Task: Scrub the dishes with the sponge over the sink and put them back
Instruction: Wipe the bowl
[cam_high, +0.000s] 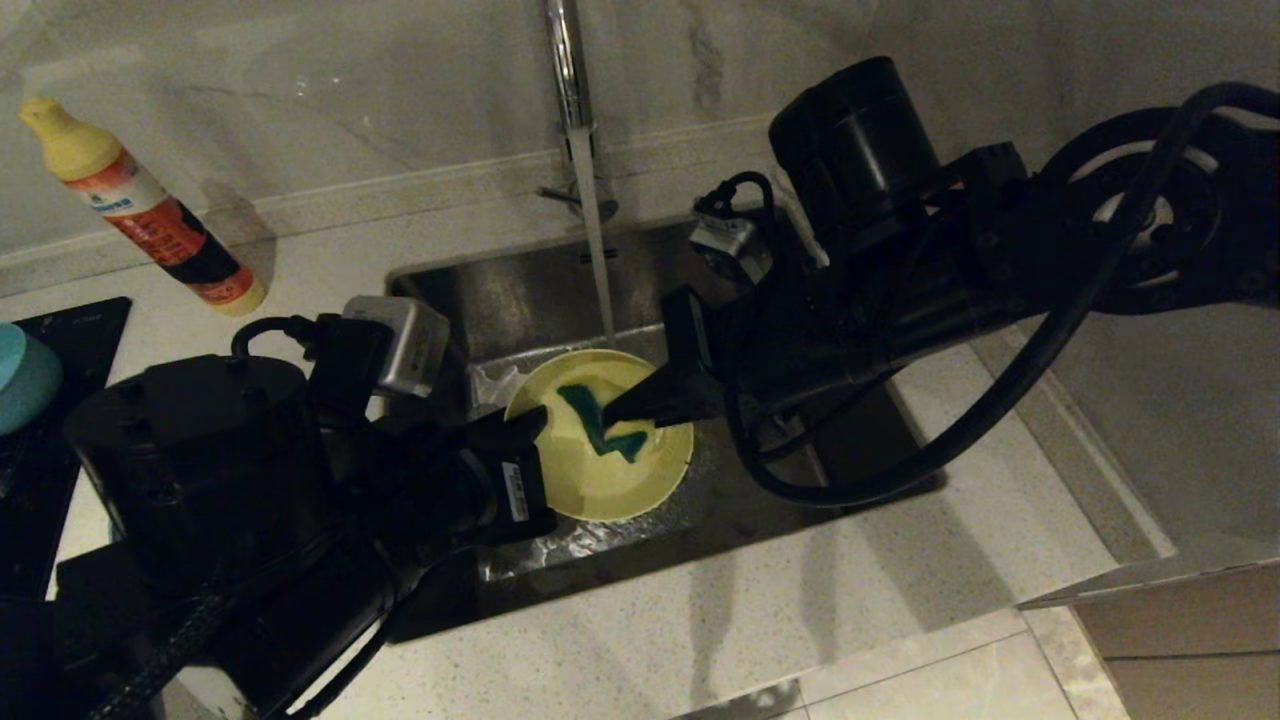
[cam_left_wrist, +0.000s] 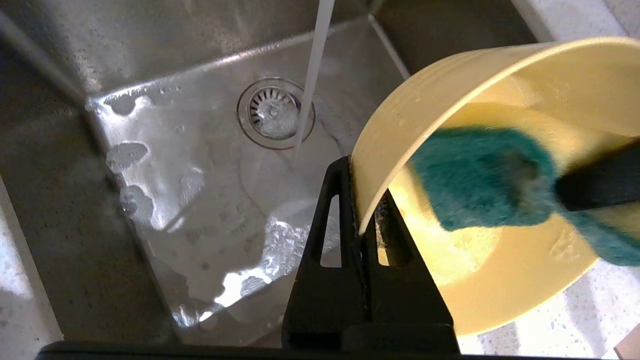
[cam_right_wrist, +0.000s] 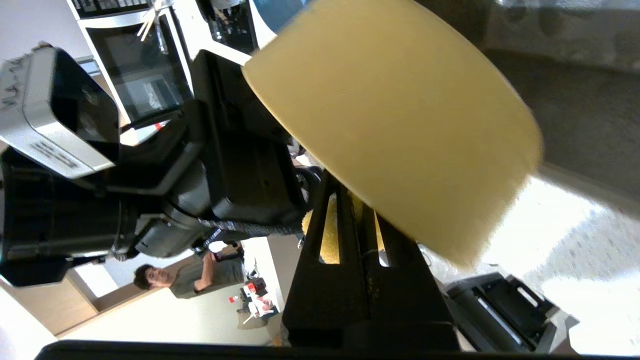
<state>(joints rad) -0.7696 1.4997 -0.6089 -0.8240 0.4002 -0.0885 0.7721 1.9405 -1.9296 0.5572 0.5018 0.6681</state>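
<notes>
Pale-yellow bowl (cam_high: 600, 440) scrubbed above the sink (cam_high: 530, 290)

The left gripper (cam_left_wrist: 357, 220) pinches the bowl's rim between its jaws, holding it tilted over the basin. The right gripper (cam_high: 625, 408) has its jaws clamped on the sponge (cam_high: 598, 420), pressed inside the bowl. Tap water (cam_left_wrist: 310, 85) falls just beyond the rim; the drain (cam_left_wrist: 275, 112) lies clear below.

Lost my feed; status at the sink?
Left gripper shut on yellow bowl rim. Right gripper presses sponge inside it. Tap running. Nothing blocking.
</notes>
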